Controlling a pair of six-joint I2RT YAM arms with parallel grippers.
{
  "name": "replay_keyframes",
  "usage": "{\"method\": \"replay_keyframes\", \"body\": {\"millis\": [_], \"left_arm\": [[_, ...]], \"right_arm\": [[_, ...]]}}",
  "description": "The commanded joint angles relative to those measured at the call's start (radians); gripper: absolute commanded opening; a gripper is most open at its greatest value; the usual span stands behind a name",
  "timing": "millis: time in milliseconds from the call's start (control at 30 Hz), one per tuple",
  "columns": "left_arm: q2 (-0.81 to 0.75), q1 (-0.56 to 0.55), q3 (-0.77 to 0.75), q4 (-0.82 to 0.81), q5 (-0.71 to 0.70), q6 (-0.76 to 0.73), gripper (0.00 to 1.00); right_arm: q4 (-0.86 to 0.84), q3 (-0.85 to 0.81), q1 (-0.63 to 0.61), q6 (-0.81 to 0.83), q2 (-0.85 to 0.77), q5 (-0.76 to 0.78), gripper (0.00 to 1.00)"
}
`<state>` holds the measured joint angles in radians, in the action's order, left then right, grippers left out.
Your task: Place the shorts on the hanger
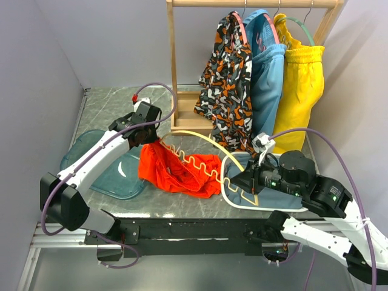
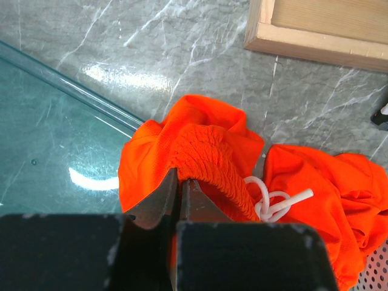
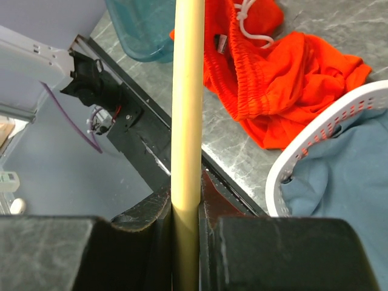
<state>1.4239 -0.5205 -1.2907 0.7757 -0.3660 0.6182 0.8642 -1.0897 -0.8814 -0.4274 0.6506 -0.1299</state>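
Bright orange-red fabric shorts (image 1: 179, 171) w/ a gathered waistband lie crumpled near-centre on the grey marble-look table (image 1: 109, 103), just right of a teal see-through tray (image 1: 124, 179). A thin pale-yellow plastic hoop hanger (image 1: 195, 162) arcs over them, its wavy lower bar lying across the cloth. The left gripper (image 1: 153, 140) is clamped on the waistband at the shorts' far-left corner. The right gripper (image 1: 242, 179) is closed round the hanger's rim at its near-right end, by a white perforated basket (image 1: 232, 200).

Progress, my read: early. Both items are gripped, but the shorts aren't hung yet, so the waistband must go onto the hanger.

The left wrist view alone shows the pinch on the elastic & a white drawstring (image 2: 276, 203). The right wrist view alone shows the jaws tight on the rod. The top & right wrist views show hanger & shorts together. Whether the bar passes through the cloth, can't tell.
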Motion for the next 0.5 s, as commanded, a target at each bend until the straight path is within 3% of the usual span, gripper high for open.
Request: {"method": "replay_keyframes", "body": {"millis": [0,200,467], "left_arm": [[0.001,0.004,-0.051,-0.012,-0.031,-0.025,0.01],[-0.046,0.001,-0.047,-0.016,-0.001,-0.058,0.01],[-0.140,-0.050,0.021,-0.090,0.078,-0.211,0.01]], "right_arm": [[-0.068,-0.018,-0.008,0.026,0.029,-0.034,0.00],[-0.103,0.017,-0.014,0.026,0.046,0.006,0.00],[-0.178,0.053,-0.050,0.058,0.109,-0.050,0.00]]}}
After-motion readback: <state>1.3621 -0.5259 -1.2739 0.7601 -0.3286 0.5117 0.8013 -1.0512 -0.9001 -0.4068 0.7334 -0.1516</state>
